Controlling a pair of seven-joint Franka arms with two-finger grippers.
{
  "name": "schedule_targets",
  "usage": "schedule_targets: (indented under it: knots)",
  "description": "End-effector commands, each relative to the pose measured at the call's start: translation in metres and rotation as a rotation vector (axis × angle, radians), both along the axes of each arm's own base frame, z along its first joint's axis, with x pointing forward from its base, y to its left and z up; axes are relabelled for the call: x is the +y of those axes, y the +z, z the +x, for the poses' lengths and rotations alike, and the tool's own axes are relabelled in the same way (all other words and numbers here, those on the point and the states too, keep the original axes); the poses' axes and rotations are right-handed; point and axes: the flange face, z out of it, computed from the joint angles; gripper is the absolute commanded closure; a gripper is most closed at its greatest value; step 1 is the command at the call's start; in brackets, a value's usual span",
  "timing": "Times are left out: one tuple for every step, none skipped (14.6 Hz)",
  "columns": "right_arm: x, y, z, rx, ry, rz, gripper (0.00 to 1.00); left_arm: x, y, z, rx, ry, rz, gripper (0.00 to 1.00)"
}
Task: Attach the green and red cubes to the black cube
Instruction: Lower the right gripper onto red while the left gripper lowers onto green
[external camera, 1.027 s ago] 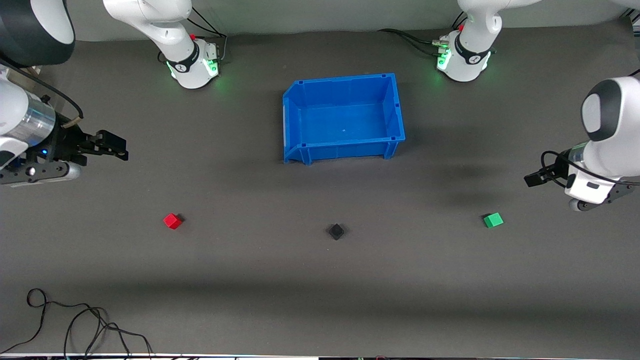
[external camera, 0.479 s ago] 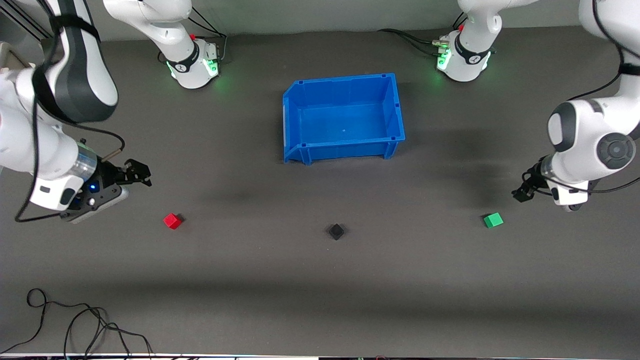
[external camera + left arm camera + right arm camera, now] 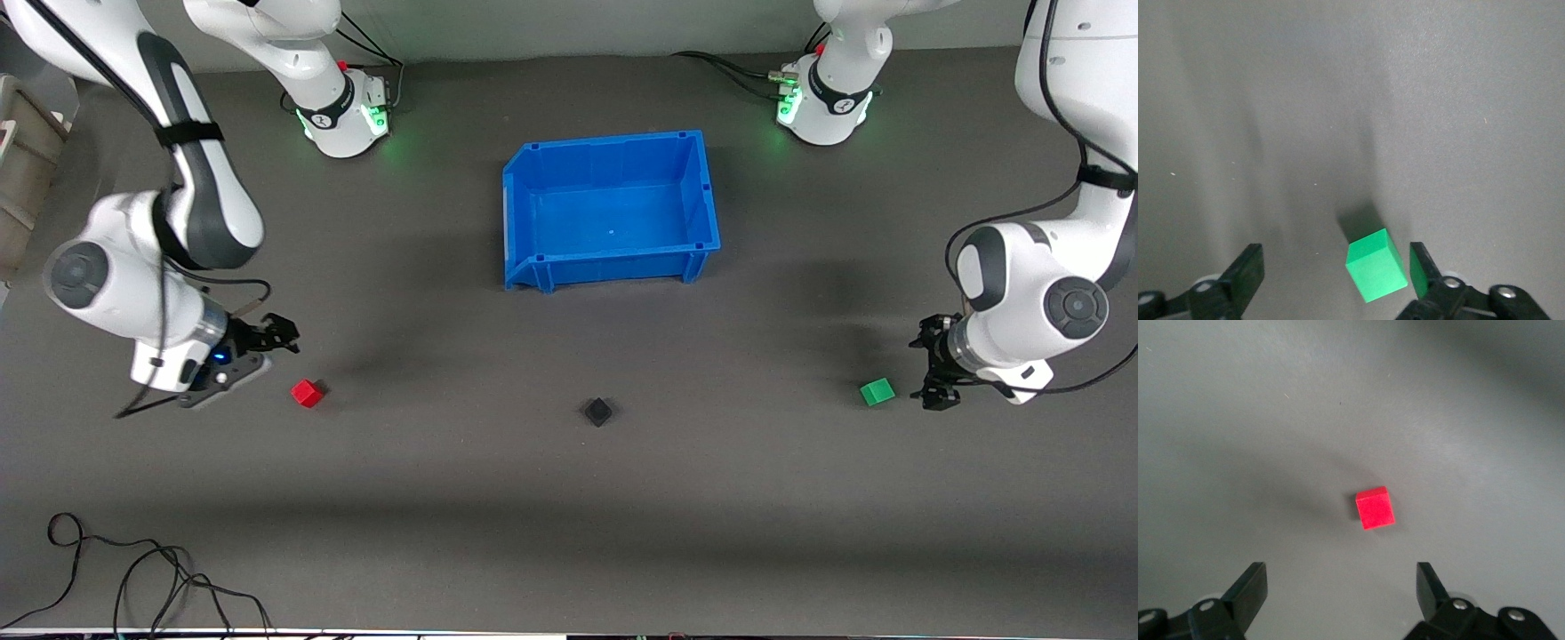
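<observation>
Grey mat (image 3: 569, 498): we're on approach, left gripper (image 3: 933, 369) open beside green cube (image 3: 877, 392), right gripper (image 3: 277, 332) open near red cube (image 3: 307, 393); next, centre, descend, close, then carry to black cube (image 3: 598, 411).

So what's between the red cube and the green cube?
The front view shows only the black cube on the grey mat between the red cube and green cube.

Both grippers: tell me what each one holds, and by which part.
Nothing is held. The left gripper is open beside the green cube; the right gripper is open near the red cube, not touching.
</observation>
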Motion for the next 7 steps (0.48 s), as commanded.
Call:
schedule_targets:
  knots:
    - [-0.002,-0.036,0.006,-0.024,0.036,0.001,0.01,-0.005,-0.013,0.006,0.003,0.076,-0.020,0.04]
    - [-0.010,-0.051,0.009,-0.033,0.048,0.001,0.01,-0.006,-0.018,0.009,-0.024,0.140,-0.034,0.08]
    - [-0.019,-0.066,0.010,-0.046,0.049,0.001,0.01,-0.007,-0.025,0.011,-0.043,0.198,-0.038,0.10]
    - [-0.024,-0.077,0.011,-0.052,0.051,0.003,0.01,-0.011,-0.030,0.013,-0.050,0.218,-0.039,0.10]
    - [-0.025,-0.085,0.012,-0.057,0.052,0.004,0.01,-0.014,-0.031,0.013,-0.052,0.217,-0.039,0.10]
    - [-0.025,-0.091,0.012,-0.065,0.064,0.004,0.01,-0.015,-0.031,0.013,-0.047,0.215,-0.039,0.10]
    - [-0.024,-0.099,0.012,-0.072,0.070,0.005,0.01,-0.015,-0.031,0.013,-0.045,0.217,-0.039,0.10]
